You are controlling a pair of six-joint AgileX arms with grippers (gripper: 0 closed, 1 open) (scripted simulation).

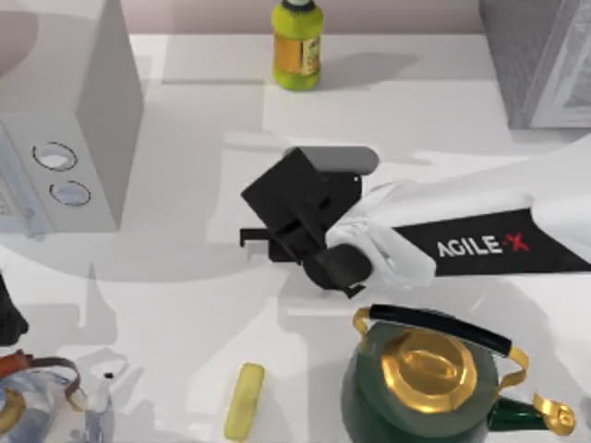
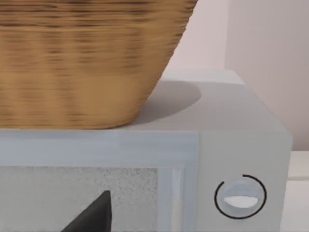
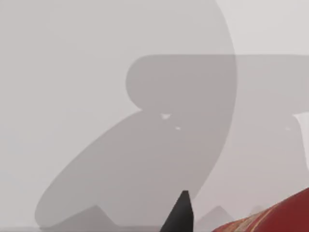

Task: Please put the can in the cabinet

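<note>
My right arm reaches in from the right, and its gripper (image 1: 266, 233) hangs over the middle of the table. The can (image 3: 282, 215) appears in the right wrist view as a red curved side with a striped label, close beside a black fingertip (image 3: 181, 215). From above, the gripper body hides the can. The gripper looks shut on it. The cabinet (image 1: 540, 55), grey and speckled with a pale framed door, stands at the far right corner, well away from the gripper. My left arm (image 1: 7, 314) is parked at the left edge.
A light grey box with two dials (image 1: 74, 120) stands far left, with a wicker basket (image 2: 82, 58) on top. A yellow-green bottle (image 1: 296, 46) stands at the back centre. A green and gold kettle (image 1: 425, 378), a yellow bar (image 1: 245, 399) and a glass teapot (image 1: 46, 406) line the front.
</note>
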